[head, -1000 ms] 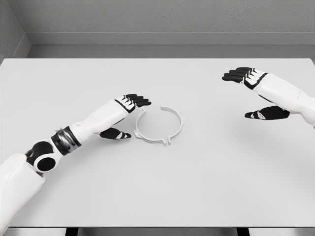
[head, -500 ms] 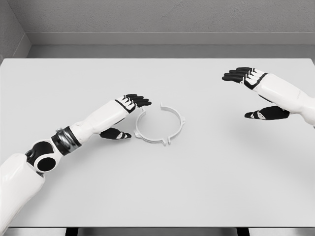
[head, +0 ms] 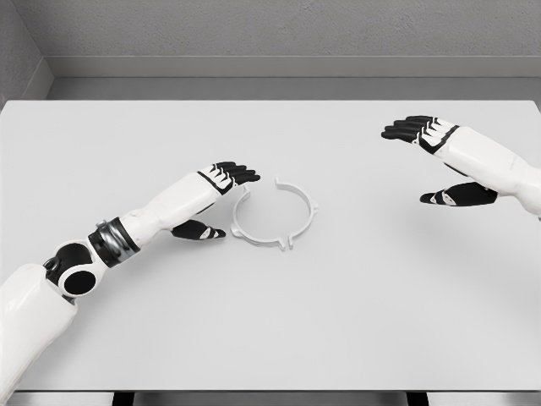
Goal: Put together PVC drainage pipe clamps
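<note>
Flat on the table point(head: 355, 321), a thin white clamp ring point(head: 274, 214) lies beside the empty, spread left hand point(head: 218, 196).

A white pipe clamp ring point(head: 275, 213), smooth and plastic-looking with a faint sheen, lies on a matt, pale grey table point(head: 338, 313) of even, unmarked finish. The left hand point(head: 216, 199) and right hand point(head: 435, 161) show glossy white shells over black fingers of a duller, rubbery look. A banded metallic collar point(head: 110, 240) gleams on the left arm. Behind, the grey wall point(head: 270, 30) looks rough, like plaster.
</note>
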Robot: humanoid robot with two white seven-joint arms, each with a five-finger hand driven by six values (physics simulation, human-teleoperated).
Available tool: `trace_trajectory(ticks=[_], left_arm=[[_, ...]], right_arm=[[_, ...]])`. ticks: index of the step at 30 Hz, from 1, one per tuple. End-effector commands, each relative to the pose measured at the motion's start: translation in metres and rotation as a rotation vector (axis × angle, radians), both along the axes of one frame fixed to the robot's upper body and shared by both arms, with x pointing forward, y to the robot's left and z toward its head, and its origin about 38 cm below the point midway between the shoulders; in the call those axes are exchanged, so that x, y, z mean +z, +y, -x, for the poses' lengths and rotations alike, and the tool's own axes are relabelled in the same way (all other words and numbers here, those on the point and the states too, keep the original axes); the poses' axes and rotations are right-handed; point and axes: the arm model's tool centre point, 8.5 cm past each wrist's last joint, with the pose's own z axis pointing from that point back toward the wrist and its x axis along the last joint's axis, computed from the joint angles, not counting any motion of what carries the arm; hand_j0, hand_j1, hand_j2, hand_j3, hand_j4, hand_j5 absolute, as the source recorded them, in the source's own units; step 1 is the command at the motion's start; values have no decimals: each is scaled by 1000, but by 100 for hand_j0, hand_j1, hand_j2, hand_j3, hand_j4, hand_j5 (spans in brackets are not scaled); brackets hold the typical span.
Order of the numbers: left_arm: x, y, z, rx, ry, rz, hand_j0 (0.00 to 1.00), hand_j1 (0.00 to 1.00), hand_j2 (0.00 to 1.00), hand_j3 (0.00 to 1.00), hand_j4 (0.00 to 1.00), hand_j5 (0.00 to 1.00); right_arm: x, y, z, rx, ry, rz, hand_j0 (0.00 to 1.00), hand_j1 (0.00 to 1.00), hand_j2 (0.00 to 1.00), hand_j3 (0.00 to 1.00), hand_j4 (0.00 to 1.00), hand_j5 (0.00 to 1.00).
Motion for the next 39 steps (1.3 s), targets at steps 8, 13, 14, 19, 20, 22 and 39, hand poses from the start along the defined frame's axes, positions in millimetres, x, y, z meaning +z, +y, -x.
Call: trace_trajectory(ticks=[8,13,14,19,20,22,39], left_arm=[[37,29,-30,66,-67,15,100,100,100,100,100,100],[29,19,-25,42,-52,11,100,100,100,100,100,100],[26,11,-23,27,-48,17,100,100,100,100,100,100],[19,-4,-20,-2,-29,21,100,100,100,100,100,100],[17,-5,-19,-4,-26,21,100,100,100,100,100,100],[16,-5,-17,-4,-22,21,100,100,100,100,100,100],[4,1,-11,7,8,16,100,100,100,100,100,100]], right_arm=[[1,15,-6,13,-31,-23,100,100,100,100,100,100],[1,15,-5,13,-29,-23,100,100,100,100,100,100],[0,14,-6,12,-28,-23,100,100,100,100,100,100],[1,14,-6,11,-29,-22,100,100,100,100,100,100],[1,13,-6,9,-28,-22,100,100,100,100,100,100],[1,13,-6,9,-28,-22,100,100,100,100,100,100],[1,13,-6,9,-30,-22,100,100,100,100,100,100]])
